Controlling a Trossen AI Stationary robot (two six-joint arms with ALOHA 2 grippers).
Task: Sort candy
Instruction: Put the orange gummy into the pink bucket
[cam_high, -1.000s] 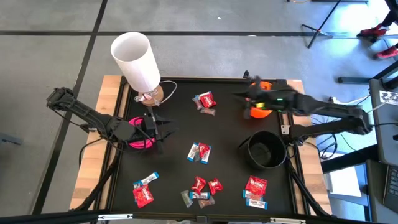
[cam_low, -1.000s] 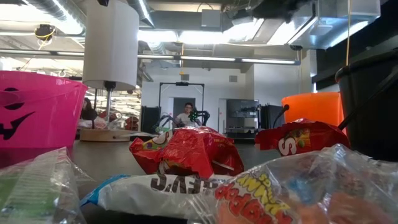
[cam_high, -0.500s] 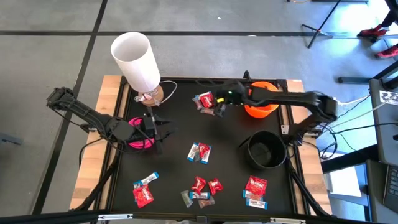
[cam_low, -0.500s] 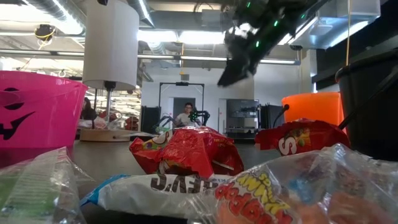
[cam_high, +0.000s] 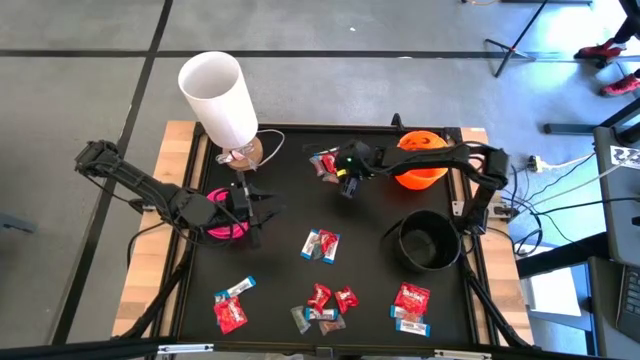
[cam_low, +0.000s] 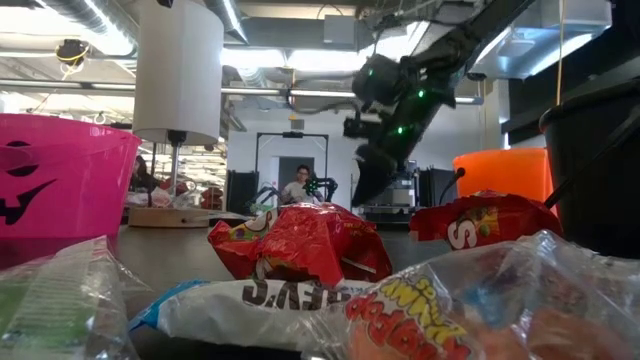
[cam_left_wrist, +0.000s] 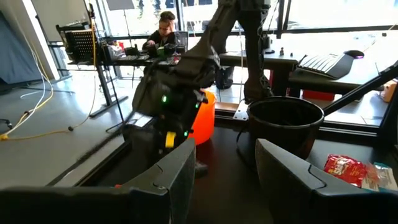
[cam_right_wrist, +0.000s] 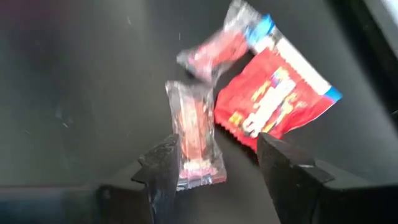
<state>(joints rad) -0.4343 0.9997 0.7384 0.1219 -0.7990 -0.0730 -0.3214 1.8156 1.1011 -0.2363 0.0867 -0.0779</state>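
Note:
Small wrapped sweets lie in groups on the black table: a far group (cam_high: 326, 162), a middle pair (cam_high: 321, 245), and near groups (cam_high: 230, 306), (cam_high: 326, 306), (cam_high: 411, 305). My right gripper (cam_high: 346, 180) is open above the far group. Its wrist view shows a clear wrapper with red candy (cam_right_wrist: 196, 146) between its open fingertips (cam_right_wrist: 217, 149), with a red packet (cam_right_wrist: 273, 112) beside it. In the low view the right gripper (cam_low: 372, 150) hangs clear of the table. My left gripper (cam_high: 252, 206) waits open by the pink bowl (cam_high: 222, 226).
An orange bowl (cam_high: 420, 166) sits at the far right and a black bowl (cam_high: 428, 243) nearer on the right. A tall white cylinder on a wooden base (cam_high: 221, 98) stands far left. A person (cam_left_wrist: 164, 28) sits in the room beyond the table.
My right gripper has swung from over the orange bowl toward the table's left and come down over the far group of sweets. The left arm and the sweets have kept still.

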